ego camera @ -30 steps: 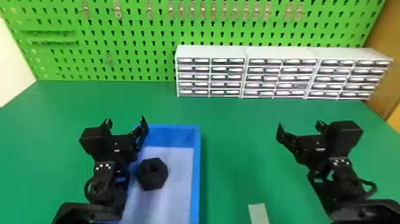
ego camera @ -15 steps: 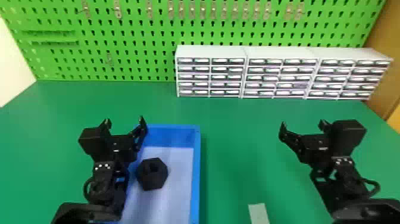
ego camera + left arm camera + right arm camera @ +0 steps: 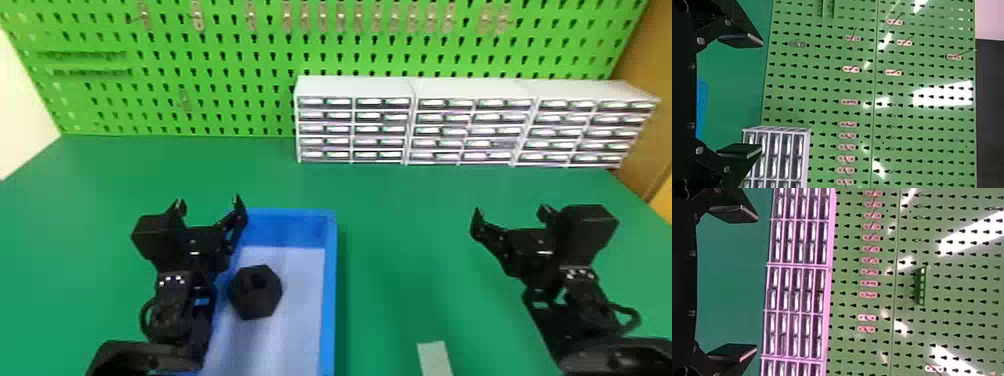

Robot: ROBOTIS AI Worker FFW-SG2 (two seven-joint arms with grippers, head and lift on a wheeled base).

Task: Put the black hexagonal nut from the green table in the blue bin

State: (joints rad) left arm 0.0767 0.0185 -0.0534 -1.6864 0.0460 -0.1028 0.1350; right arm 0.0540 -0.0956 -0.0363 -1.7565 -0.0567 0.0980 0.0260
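The black hexagonal nut (image 3: 256, 292) lies inside the blue bin (image 3: 328, 300); your left end effector (image 3: 209, 201) and right end effector (image 3: 511, 210) each stand spread.

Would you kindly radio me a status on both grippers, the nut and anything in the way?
Left gripper open, empty; right gripper open, empty. Black hexagonal nut in blue bin. Left arm partly hides bin's left wall.

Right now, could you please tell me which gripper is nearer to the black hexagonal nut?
Left. The left gripper hovers close beside the nut; the right gripper is well off to its right.
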